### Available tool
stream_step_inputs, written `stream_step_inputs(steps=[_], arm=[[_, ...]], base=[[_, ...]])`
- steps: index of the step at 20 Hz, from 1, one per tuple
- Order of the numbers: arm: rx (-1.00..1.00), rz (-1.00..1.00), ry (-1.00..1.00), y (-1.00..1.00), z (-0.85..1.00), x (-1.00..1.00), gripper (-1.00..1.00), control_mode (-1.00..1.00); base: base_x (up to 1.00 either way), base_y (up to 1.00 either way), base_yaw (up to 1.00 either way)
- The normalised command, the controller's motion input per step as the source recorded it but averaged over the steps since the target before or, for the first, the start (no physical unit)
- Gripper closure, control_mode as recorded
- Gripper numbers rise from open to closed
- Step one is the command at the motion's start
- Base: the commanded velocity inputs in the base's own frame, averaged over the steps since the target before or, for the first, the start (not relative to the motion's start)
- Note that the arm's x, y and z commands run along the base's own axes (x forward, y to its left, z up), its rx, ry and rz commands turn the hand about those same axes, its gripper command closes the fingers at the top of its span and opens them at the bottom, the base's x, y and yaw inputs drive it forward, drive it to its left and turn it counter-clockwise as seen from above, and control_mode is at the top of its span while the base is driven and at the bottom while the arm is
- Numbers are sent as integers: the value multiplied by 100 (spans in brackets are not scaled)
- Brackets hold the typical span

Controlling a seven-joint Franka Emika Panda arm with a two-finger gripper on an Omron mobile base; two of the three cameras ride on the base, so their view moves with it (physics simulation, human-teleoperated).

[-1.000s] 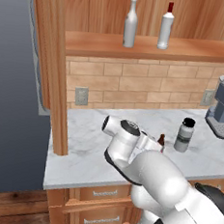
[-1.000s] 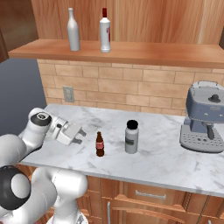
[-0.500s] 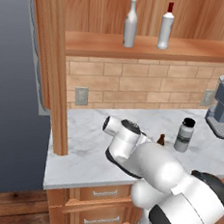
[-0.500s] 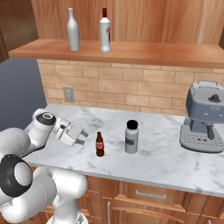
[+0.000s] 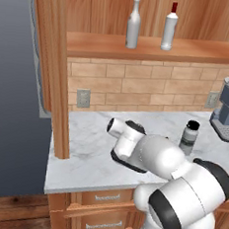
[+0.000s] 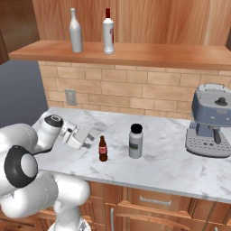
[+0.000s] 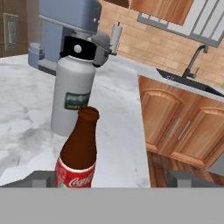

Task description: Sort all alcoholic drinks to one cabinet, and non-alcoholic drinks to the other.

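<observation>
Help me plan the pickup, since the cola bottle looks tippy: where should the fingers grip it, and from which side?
Probably around the labelled body of the cola bottle, low down, coming level from the open gripper side. It stands upright; the grey bottle stands apart beyond it.

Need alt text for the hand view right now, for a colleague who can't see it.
A small dark brown cola bottle with a red label stands close ahead on the white marble counter. Behind it are a taller grey black-capped bottle and a blue-grey coffee machine.
</observation>
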Motion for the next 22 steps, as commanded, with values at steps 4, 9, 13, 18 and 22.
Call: stream_step_inputs(steps=[4,9,13,18,22], arm=[[0,0,0,-12,-13,12,-100,-100],[0,0,0,-8,-14,15,-100,-100],[0,0,0,-2,-17,18,-100,-100],[0,0,0,-1,-15,15,-100,-100],[0,0,0,-2,-9,2,-100,-100]], base=[[0,0,0],[0,0,0],[0,0,0],[0,0,0],[0,0,0]])
